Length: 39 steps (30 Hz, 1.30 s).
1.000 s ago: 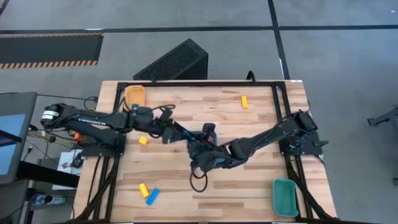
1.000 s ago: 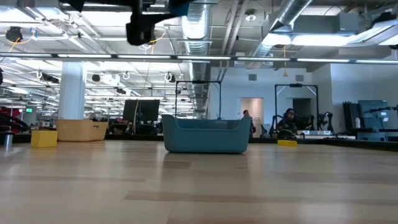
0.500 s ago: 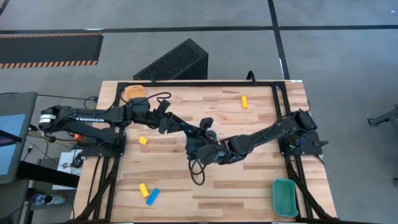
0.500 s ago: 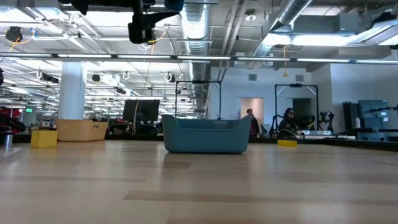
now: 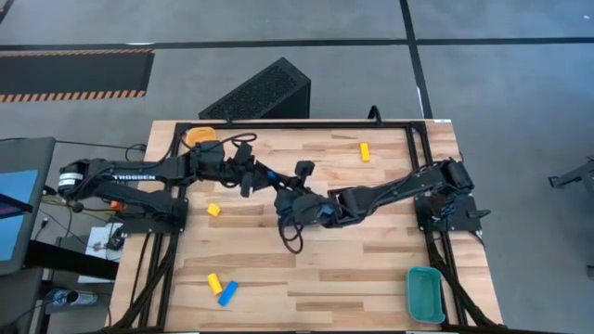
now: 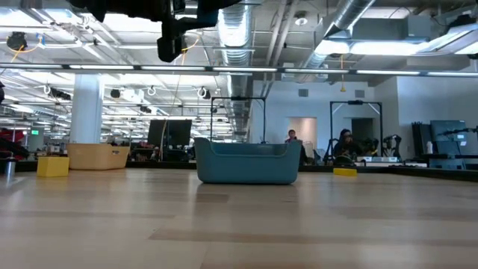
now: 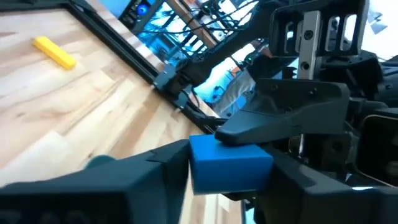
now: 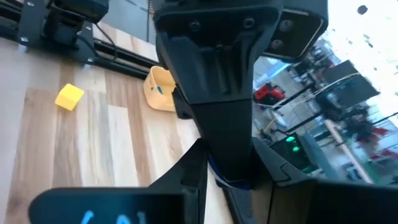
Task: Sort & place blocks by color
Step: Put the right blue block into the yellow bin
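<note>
A blue block hangs in the air above the middle of the table, where my two grippers meet tip to tip. My left gripper reaches in from the left and is shut on the block. My right gripper reaches in from the right and is also shut on it. The right wrist view shows only a sliver of the blue block under the left hand. A yellow cube, a yellow bar and a yellow bar beside a blue bar lie flat on the wood. My left gripper pinches the blue block by two opposite sides between its two fingers, coming in about level from the table's left. The block is lifted clear of the table. My right gripper holds the same block from the table's right. One finger lies on the block's upper face. The block hides the other finger.
A teal tray stands at the near right corner. A yellow-orange tray sits at the far left, partly under the left arm. A black frame runs along the table's edges.
Both grippers have drifted together toward the table's far edge, staying tip to tip. The right hand has also risen a little, and both wrists have rolled somewhat. The loose blocks on the table have kept their places.
</note>
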### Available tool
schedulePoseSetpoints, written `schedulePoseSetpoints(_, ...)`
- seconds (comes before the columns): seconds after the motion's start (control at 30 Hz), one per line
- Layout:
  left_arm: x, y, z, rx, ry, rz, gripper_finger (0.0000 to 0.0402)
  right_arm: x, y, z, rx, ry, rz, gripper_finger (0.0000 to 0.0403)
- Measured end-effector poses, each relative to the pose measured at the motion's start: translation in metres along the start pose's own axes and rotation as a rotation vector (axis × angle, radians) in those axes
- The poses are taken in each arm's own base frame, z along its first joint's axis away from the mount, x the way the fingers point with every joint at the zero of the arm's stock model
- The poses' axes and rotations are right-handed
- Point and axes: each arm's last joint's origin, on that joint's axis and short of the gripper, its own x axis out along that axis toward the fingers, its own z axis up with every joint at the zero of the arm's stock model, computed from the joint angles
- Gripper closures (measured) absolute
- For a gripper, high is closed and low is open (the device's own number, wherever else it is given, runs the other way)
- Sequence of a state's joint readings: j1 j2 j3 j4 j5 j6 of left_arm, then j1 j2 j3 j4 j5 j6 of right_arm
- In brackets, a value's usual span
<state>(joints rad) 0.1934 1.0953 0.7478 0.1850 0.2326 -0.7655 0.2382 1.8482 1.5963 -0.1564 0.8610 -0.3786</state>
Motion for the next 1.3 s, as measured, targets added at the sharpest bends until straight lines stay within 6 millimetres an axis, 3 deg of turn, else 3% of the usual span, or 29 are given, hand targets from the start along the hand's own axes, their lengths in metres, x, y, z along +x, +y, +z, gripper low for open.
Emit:
schedulePoseSetpoints(0.1, -0.002, 0.005, 0.004, -0.011, -0.004, 0.018, 0.0298, 0.006, -0.004, -0.004, 0.055, 0.013, 0.025, 0.0320)
schedulePoseSetpoints(0.4, -0.004, 0.010, 0.002, -0.011, 0.063, 0.027, 0.0298, 0.010, -0.006, -0.005, 0.099, 0.008, 0.070, 0.0317)
schedulePoseSetpoints(0.6, -0.009, 0.015, 0.001, -0.002, 0.056, 0.113, 0.0298, 0.010, -0.008, -0.012, 0.269, 0.074, 0.062, 0.0270)
schedulePoseSetpoints(0.73, -0.025, 0.026, 0.000, 0.005, 0.050, 0.303, 0.0298, 0.001, -0.023, -0.014, 0.350, 0.117, 0.044, 0.0218)
schedulePoseSetpoints(0.9, -0.058, 0.043, 0.003, 0.018, 0.014, 0.604, 0.0298, -0.004, -0.045, -0.036, 0.337, 0.296, 0.011, 0.0180)
schedulePoseSetpoints(1.03, -0.075, 0.060, 0.006, 0.001, 0.029, 0.783, 0.0298, -0.009, -0.067, -0.050, 0.323, 0.400, -0.037, 0.0178)
schedulePoseSetpoints(1.3, -0.081, 0.101, 0.014, -0.108, 0.088, 0.969, 0.0298, -0.022, -0.105, -0.077, 0.372, 0.423, -0.070, 0.0196)
